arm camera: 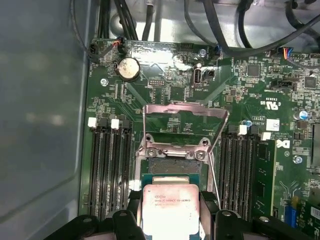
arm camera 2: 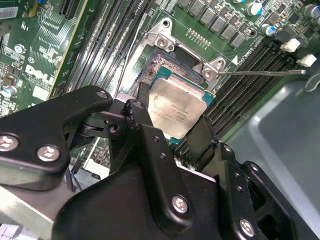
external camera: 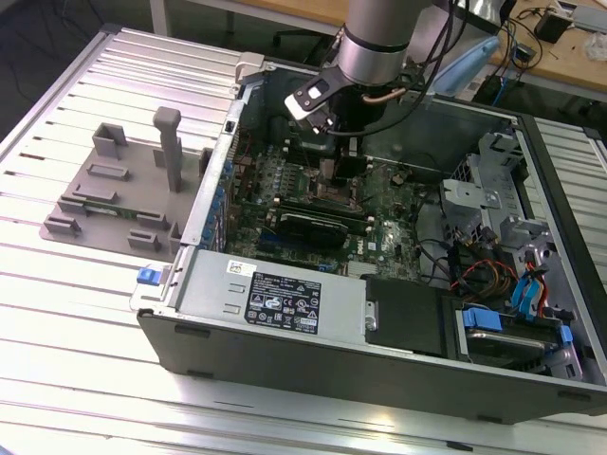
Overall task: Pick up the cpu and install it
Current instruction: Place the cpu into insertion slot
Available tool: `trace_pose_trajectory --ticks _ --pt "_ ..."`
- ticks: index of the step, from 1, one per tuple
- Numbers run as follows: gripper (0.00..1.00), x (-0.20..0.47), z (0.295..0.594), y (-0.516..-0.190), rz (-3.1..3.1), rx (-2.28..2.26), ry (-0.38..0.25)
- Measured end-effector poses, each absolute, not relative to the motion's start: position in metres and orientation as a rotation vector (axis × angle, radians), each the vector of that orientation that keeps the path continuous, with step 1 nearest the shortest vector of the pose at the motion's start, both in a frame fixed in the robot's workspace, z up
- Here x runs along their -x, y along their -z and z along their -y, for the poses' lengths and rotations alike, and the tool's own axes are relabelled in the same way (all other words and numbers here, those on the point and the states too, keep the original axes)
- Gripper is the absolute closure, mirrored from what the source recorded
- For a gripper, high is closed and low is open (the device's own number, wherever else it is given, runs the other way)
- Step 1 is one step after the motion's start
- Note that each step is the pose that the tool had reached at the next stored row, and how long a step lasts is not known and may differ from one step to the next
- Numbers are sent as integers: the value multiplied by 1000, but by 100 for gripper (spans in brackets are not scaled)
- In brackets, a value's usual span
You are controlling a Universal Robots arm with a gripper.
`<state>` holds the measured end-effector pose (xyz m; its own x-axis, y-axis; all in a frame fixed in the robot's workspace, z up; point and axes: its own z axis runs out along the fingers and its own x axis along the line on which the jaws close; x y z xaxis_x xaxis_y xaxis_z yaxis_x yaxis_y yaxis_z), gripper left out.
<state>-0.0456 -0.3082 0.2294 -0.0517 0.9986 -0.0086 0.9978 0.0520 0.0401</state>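
Pinched narrow with the claw [arm camera 2: 169,120] onto the cpu [arm camera 2: 175,102], black fingers [arm camera 2: 137,117] pressed against two opposite edges, metal plate facing up. Held low over the socket [arm camera: 167,165] and slightly off it, leaving a dark strip of socket bare past the chip's far edge; cannot tell whether touching. Hemmed in close on both sides by rows of memory slots [arm camera: 112,170], so little side room. Just past the socket: open load plate [arm camera: 185,106] tipped up, hinge bracket [arm camera 2: 162,40] at the socket's edge, thin lever wire [arm camera 2: 260,73] swung out across the slots. Farther along the motherboard [arm camera: 165,90]: coin battery [arm camera: 128,68], then black cables [arm camera: 200,25] hanging at the board's end. Bounded on one side by the grey case wall [arm camera: 40,125], near the outer slots. In the exterior view, reaching straight down with the arm [external camera: 375,38] into the open computer case [external camera: 313,365], open room overhead, power supply box [external camera: 275,294] along the near rim, drive cages [external camera: 493,190] at the exterior view's right. Outside, on the slatted table [external camera: 76,313] at the exterior view's left: grey fixture [external camera: 104,194], well apart.
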Motion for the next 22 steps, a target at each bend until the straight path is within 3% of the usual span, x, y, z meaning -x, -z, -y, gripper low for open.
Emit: trace_pose_trajectory --ticks 22 --pt "45 46 316 -213 -2197 -2198 -37"
